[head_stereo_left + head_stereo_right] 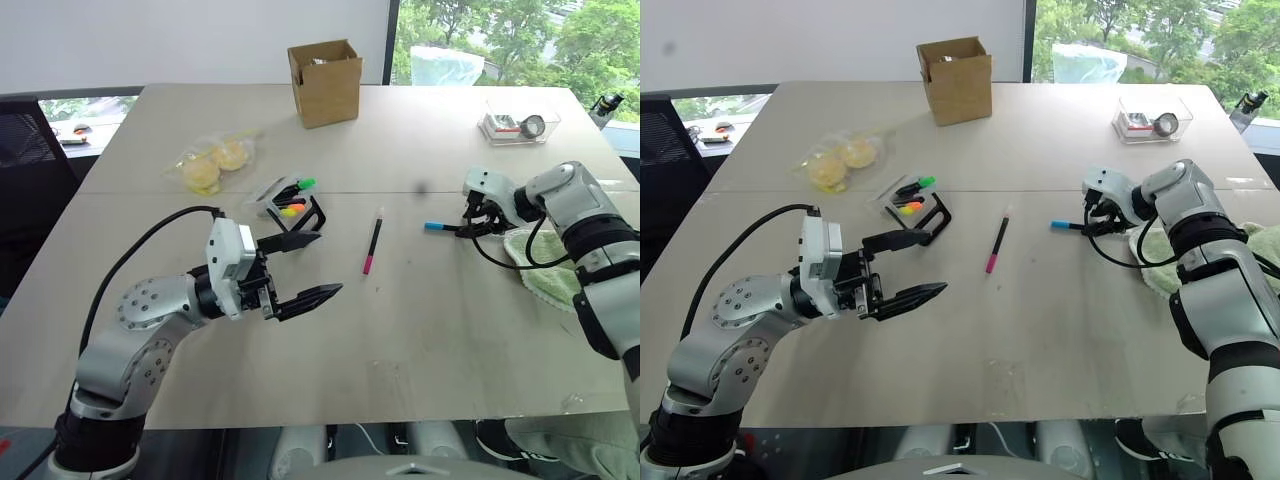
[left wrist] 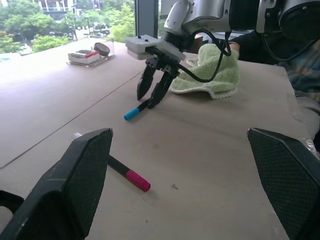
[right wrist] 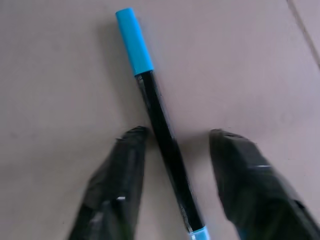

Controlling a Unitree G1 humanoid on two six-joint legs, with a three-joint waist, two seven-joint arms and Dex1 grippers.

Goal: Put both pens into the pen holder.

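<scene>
Head camera: a wide beige table (image 1: 420, 330) built of joined panels, seams running across it, set before a white wall and a window with green trees beyond. Landmark is the pen holder (image 1: 296, 204), black frame with green, orange and yellow highlighters showing. The brown cardboard box (image 1: 325, 82) stands beyond the holder at the far edge. A clear bag of yellow pieces (image 1: 212, 165) lies left of the holder. The magenta-tipped pen (image 1: 373, 244) lies flat just right of the holder. The cyan-tipped pen (image 1: 441, 227) lies further right of the holder. A clear plastic tray (image 1: 517, 120) sits far right and beyond. A green cloth (image 1: 540, 265) lies far right.

Left gripper (image 1: 309, 267) hangs near the holder's front, fingers spread wide, empty.

Left wrist camera: right gripper (image 2: 152, 91) points down onto the cyan-tipped pen, cloth just behind it.

Right wrist camera: the 2 fingers (image 3: 116, 187) straddle the pen's black barrel with gaps on both sides, not clamped.
</scene>
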